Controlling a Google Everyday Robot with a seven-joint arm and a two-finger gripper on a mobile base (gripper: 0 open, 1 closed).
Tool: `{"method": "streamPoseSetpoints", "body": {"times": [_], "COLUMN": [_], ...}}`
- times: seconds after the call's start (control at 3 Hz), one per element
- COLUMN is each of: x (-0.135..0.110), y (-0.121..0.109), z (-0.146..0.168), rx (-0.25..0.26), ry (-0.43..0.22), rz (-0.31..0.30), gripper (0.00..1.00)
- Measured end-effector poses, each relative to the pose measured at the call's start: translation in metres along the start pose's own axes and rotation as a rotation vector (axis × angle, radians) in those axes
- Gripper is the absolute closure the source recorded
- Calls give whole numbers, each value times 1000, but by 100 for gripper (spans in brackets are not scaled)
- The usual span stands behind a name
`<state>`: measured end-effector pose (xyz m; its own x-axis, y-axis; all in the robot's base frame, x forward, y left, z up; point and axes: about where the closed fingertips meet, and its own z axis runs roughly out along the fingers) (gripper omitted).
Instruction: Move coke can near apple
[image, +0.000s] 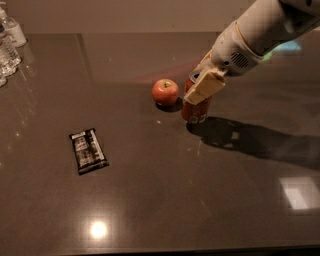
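Note:
The coke can (195, 111) is red with a silver top and is held slightly tilted just above the dark table, just right of the apple (165, 92), with a small gap between them. The apple is small, round and red-orange, with a stem dimple on top. My gripper (201, 82) comes in from the upper right and is shut on the can's upper part; one cream-coloured finger (204, 87) lies across the can's front and hides much of its top.
A flat black snack wrapper (88, 150) lies at the left of the dark table (160, 200). Clear water bottles (9, 42) stand at the far left back corner. The arm's shadow falls to the right of the can.

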<state>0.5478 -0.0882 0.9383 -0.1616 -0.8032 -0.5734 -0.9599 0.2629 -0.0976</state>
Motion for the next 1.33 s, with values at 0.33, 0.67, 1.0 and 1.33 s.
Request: {"method": "streamPoseSetpoints", "body": {"times": [0.33,0.67,1.0,1.33], "x": [-3,-3,-5,-7], "y": [-10,-19,-26,-31], "z": [12,23,30,35], "rx": [-12,-19,-23,-26], "ry": [3,11,17,22], "rz": [0,6,8,6], "gripper": [100,84,61,36]}}
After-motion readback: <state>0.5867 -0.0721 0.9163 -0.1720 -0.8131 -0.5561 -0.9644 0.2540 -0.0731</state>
